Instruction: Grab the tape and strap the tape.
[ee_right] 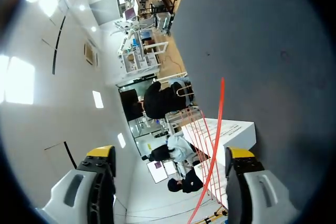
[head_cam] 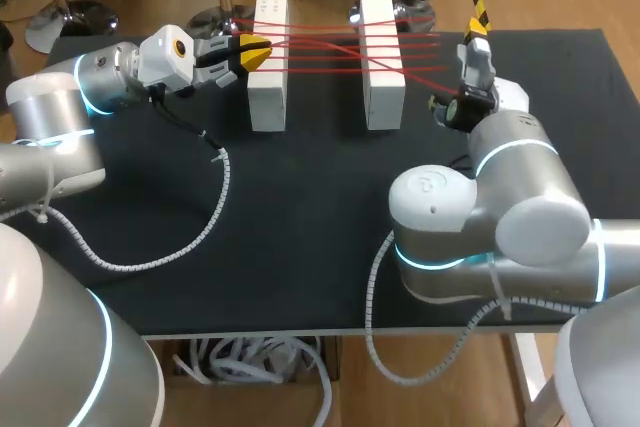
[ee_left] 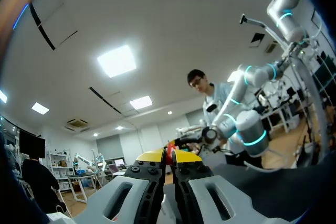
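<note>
**Grip on red tape point(head_cam: 322, 45) at left block point(head_cam: 267, 97)**

L gripper point(head_cam: 252, 51) sits at the top of left block, tips squeezed narrow on red tape; its wrist view shows a red strand clamped btwn the yellow tips. Tape runs in several strands across to right block point(head_cam: 383, 87). Both white blocks stand on the black table point(head_cam: 300, 227). R gripper point(ee_right: 170, 153) is beside right block, fingers spread wide, holding nothing. One red strand shows ahead btwn them.

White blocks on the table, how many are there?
2. One white block stands beside the left gripper; the other block stands across the red tape strands from it. None seems hidden.
</note>
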Controlling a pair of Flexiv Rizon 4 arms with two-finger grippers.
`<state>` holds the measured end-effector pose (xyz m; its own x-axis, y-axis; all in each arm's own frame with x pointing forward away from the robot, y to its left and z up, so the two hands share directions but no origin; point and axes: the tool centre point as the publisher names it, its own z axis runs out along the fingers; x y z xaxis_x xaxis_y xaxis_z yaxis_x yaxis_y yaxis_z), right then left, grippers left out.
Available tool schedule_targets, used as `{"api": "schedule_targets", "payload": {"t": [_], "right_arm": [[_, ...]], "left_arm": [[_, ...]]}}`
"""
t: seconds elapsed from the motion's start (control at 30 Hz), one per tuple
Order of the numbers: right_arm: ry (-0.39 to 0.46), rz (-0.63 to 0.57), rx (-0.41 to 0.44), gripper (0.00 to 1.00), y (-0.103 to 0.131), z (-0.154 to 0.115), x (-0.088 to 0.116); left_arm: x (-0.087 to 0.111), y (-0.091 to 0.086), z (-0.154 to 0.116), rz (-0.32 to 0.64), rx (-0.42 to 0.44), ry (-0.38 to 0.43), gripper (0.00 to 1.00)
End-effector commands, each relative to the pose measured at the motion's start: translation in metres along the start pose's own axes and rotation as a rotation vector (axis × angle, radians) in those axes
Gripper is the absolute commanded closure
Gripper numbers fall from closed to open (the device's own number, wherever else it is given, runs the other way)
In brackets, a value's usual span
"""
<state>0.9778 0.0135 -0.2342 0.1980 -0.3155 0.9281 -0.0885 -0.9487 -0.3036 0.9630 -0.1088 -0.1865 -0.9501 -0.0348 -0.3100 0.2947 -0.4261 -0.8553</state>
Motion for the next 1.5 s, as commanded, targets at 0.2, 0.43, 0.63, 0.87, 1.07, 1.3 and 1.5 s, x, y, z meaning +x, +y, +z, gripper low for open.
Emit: {"api": "schedule_targets", "payload": {"t": [0.2, 0.43, 0.63, 0.87, 1.07, 1.3, 1.5], "right_arm": [[-0.011, -0.009, 0.004, 0.36, 0.012, -0.003, 0.008], [-0.011, -0.014, -0.006, 0.34, 0.02, -0.006, 0.011], [-0.016, -0.011, -0.014, 0.33, 0.025, -0.008, 0.012], [-0.011, 0.0, -0.024, 0.4, 0.028, -0.007, 0.018], [-0.011, 0.004, -0.033, 0.46, 0.031, -0.001, 0.018], [-0.015, 0.0, -0.038, 0.44, 0.033, -0.006, 0.018], [-0.024, -0.005, -0.033, 0.4, 0.032, -0.01, 0.015]], "left_arm": [[0.0, 0.001, -0.001, 0.001, 0.002, 0.001, 1.0], [0.0, 0.001, -0.001, 0.001, 0.002, 0.001, 1.0], [0.0, 0.001, -0.001, 0.001, 0.002, 0.001, 1.0], [0.0, 0.001, -0.001, 0.001, 0.002, 0.001, 1.0], [0.0, 0.001, -0.001, 0.001, 0.002, 0.001, 1.0], [0.0, 0.001, -0.001, 0.001, 0.002, 0.001, 1.0], [0.0, 0.001, -0.001, 0.001, 0.002, 0.001, 1.0]]}}
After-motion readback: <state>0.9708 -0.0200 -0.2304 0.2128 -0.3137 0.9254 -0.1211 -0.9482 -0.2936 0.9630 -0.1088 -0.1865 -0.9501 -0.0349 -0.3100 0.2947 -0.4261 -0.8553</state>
